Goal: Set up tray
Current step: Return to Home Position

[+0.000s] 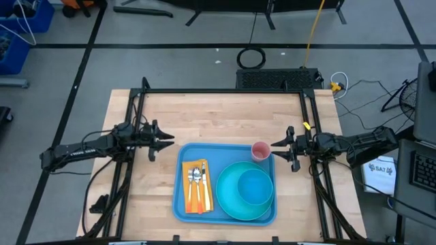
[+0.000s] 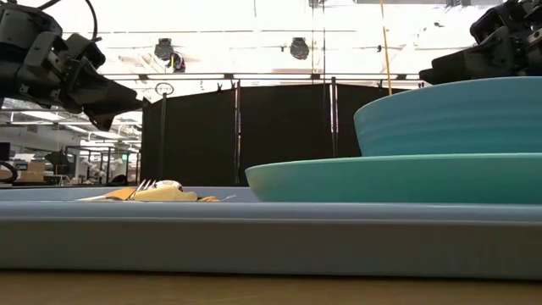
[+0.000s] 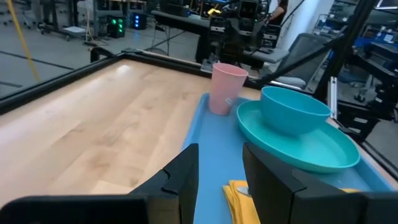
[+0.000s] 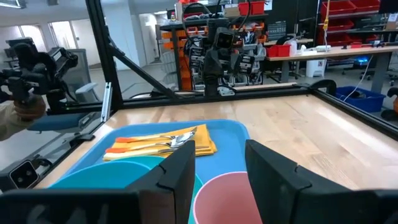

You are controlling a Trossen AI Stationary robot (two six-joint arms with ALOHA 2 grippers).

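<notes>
We see the tray (image 1: 228, 152) lying flat on the wooden desk (image 1: 136, 177), near its front edge and about midway between the two arms. In the left part of the tray lies a yellow napkin (image 1: 188, 178), and on it a silver set of cutlery (image 1: 198, 189) with orange on the handles lies side by side. The right part holds a round teal plate (image 1: 228, 190) with a blue bowl (image 1: 256, 185) standing on it. A pink cup (image 1: 261, 150) stands upright at the tray's far right corner.

The left end effector (image 1: 170, 141) hangs above the bare desk just beyond the tray's far left corner. Its wrist view shows the two fingers (image 3: 183, 180) spread, with nothing between them. The right end effector (image 1: 276, 146) hovers just beside the pink cup, and its fingers (image 4: 273, 174) are likewise parted and empty. In the low view both arms sit well above the tray's rim (image 2: 254, 241).

A white tag (image 1: 380, 168) off the desk by the right arm carries dark lettering too small for us to read.
</notes>
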